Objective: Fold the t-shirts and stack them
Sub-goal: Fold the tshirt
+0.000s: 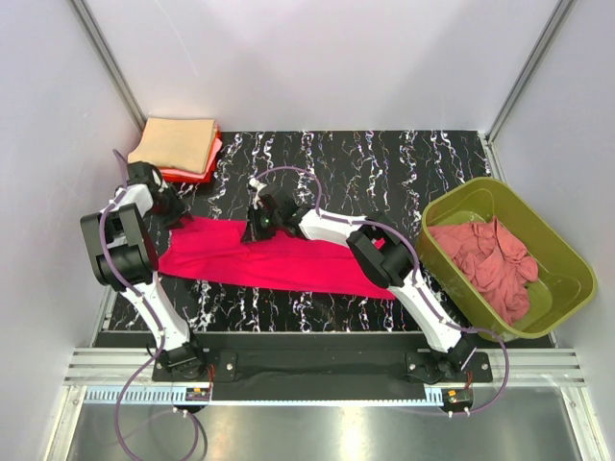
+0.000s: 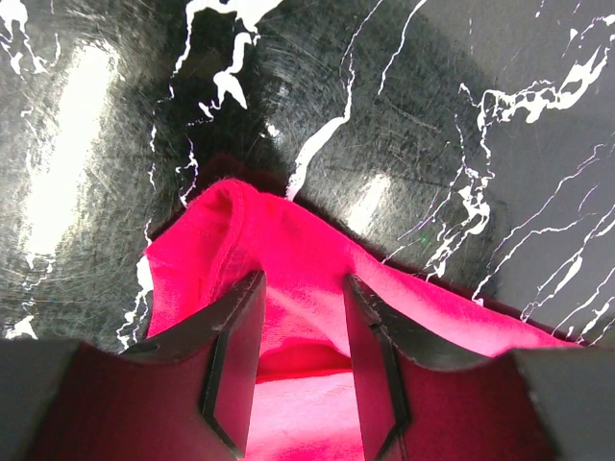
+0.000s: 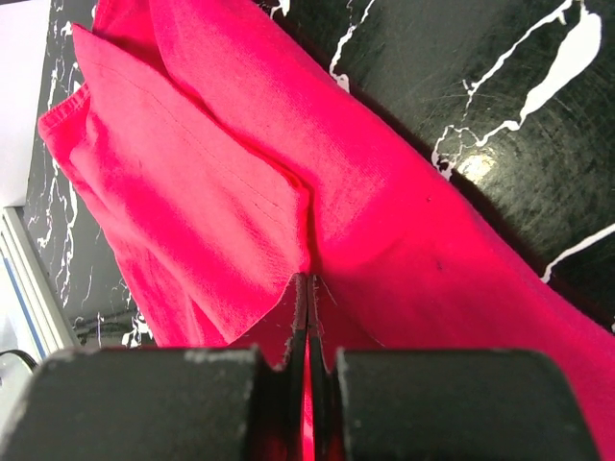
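Note:
A bright crimson-pink t-shirt (image 1: 279, 264) lies as a long folded band across the black marbled table (image 1: 384, 173). My left gripper (image 1: 179, 213) is at its left end. In the left wrist view the left gripper (image 2: 303, 288) is open, its fingers apart, with a raised corner of the crimson cloth (image 2: 279, 240) between and ahead of them. My right gripper (image 1: 258, 229) is at the band's far edge. The right wrist view shows the right gripper (image 3: 306, 283) shut, pinching a ridge of the crimson cloth (image 3: 192, 192). Folded tan and orange-red t-shirts (image 1: 178, 146) are stacked at the far left corner.
An olive-green tub (image 1: 461, 197) stands at the right, with a crumpled dusty rose t-shirt (image 1: 490, 259) inside it. White walls close in the table on three sides. Bare marbled surface lies beyond the crimson shirt.

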### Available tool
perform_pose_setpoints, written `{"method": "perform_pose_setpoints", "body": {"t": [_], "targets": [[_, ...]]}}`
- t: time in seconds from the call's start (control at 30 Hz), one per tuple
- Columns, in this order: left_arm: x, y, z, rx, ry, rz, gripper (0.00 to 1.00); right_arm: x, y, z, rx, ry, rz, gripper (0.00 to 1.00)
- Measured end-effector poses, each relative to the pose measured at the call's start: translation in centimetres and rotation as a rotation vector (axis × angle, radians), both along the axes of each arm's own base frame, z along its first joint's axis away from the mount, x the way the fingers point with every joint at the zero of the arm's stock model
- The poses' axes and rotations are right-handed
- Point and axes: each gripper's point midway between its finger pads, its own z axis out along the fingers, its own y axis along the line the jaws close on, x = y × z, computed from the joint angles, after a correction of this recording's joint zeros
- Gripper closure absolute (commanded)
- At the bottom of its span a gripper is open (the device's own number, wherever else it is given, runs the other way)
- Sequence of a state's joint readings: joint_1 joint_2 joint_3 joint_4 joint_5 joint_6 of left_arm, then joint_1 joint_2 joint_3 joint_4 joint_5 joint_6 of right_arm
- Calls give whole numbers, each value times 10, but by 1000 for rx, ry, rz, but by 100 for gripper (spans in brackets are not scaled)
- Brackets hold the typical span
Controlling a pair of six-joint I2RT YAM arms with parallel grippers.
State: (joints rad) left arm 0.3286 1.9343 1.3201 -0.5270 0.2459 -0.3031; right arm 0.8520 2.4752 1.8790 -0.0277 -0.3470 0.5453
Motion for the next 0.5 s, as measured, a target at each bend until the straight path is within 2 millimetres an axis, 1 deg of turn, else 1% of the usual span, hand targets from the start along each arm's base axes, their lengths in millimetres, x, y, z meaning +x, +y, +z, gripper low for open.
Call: {"method": "perform_pose_setpoints", "body": {"t": [0.07,0.1,0.13,0.17,0.27,0.33,0.4,0.47,0.5], "targets": [[2,1,1,2,-4,-1,56,1,0,0,-1,0,-7,100],[3,1,2,3,-6,-1,56,1,0,1,-1,-1,-10,98],[4,1,4,3,-9,-2,55,1,0,1,-2,-1,-15,94],[6,2,5,3,-14,-2,55,1,0,1,-2,0,-18,86],[11,3,14,5,-24,-2,54,0,-1,2,-2,6,-21,76],[16,5,23,13,-37,-1,53,-2,-4,5,-9,7,-25,75],[19,6,34,29,-53,-1,53,-4,-9,13,-19,6,-28,74],[18,7,47,58,-64,2,52,-7,-17,22,-34,-3,-37,74],[17,6,55,73,-74,0,52,-10,-24,27,-46,-9,-48,74]]}}
